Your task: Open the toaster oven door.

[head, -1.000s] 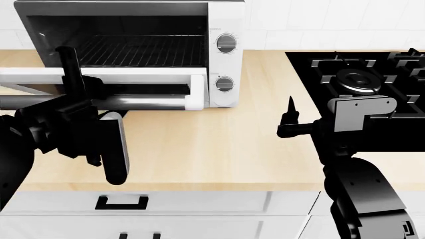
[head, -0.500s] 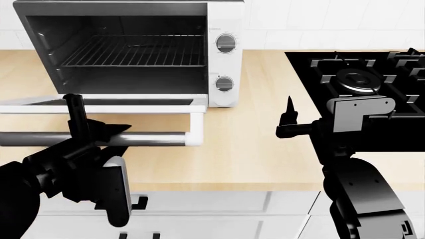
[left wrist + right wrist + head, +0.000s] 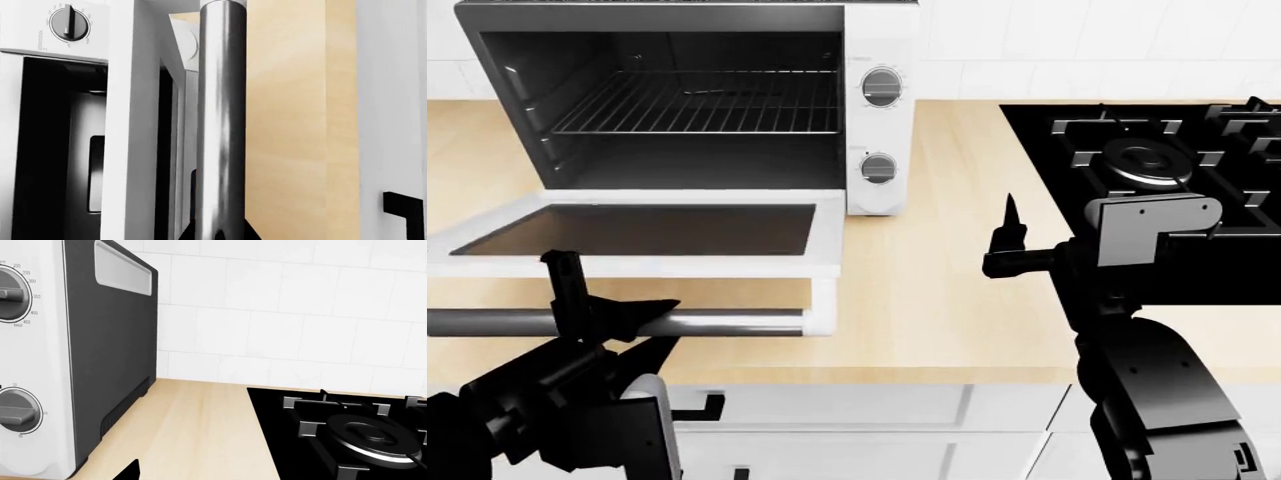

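Note:
The white toaster oven [image 3: 881, 120] stands at the back of the counter with its dark interior and wire rack [image 3: 707, 100] exposed. Its door [image 3: 641, 230] lies folded down, nearly flat, glass facing up. The silver bar handle [image 3: 734, 322] hangs over the counter's front edge. My left gripper [image 3: 601, 315] is shut on the handle, one finger on each side of the bar; the left wrist view shows the handle [image 3: 220, 125] running between the fingertips of the gripper [image 3: 220, 234]. My right gripper [image 3: 1008, 240] hovers open and empty over the counter, right of the oven.
A black gas hob [image 3: 1148, 160] fills the counter's right side and shows in the right wrist view [image 3: 353, 430]. White drawers with black handles [image 3: 701, 405] sit below the counter edge. The oven's grey side wall [image 3: 107, 365] faces the right wrist camera.
The door has swung down from part-open to nearly flat. My left gripper has moved down and toward me with the handle. The right arm has not moved.

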Motion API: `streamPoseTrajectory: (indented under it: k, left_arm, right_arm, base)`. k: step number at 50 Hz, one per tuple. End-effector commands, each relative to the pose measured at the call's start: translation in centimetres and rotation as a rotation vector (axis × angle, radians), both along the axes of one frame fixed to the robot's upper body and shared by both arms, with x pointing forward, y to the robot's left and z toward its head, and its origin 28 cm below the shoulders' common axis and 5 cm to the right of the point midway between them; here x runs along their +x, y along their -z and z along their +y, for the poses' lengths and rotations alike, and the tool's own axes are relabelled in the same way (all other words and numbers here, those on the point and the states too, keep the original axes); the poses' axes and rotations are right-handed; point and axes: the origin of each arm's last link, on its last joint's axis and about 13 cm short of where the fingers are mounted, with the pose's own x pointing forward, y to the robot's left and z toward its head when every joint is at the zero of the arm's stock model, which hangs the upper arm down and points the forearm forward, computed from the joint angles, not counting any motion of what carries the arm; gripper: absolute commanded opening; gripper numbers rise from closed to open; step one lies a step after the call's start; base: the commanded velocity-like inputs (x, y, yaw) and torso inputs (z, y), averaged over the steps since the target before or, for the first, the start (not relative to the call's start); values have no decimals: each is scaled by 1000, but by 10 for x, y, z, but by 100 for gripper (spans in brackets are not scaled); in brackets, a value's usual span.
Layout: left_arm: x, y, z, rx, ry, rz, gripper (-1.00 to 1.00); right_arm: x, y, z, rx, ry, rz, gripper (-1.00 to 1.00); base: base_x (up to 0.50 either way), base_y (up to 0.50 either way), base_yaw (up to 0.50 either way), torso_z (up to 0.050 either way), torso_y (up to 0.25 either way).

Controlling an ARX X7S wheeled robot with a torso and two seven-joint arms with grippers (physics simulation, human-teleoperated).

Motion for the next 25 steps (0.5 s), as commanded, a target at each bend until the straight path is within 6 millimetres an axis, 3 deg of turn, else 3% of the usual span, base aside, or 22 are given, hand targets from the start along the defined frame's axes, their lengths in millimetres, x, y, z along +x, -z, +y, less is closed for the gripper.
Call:
streamPoseTrajectory:
  k: [1,8,25]
  left_arm:
    - [5,22,6,-5,-32,49,-100]
    - [15,37,5,-4,-30,74,-100]
    - [2,72,7,-12,-31,158,-100]
  right_arm:
    - [-1,-1,-1,-2,4,0,100]
    - [-4,-4,-5,-7,20,-3,100]
    - [-4,-3,-5,-8,23,-2,100]
  base:
    - [0,0,0,0,0]
    - [2,0,0,0,0]
    - [3,0,-2,0,0]
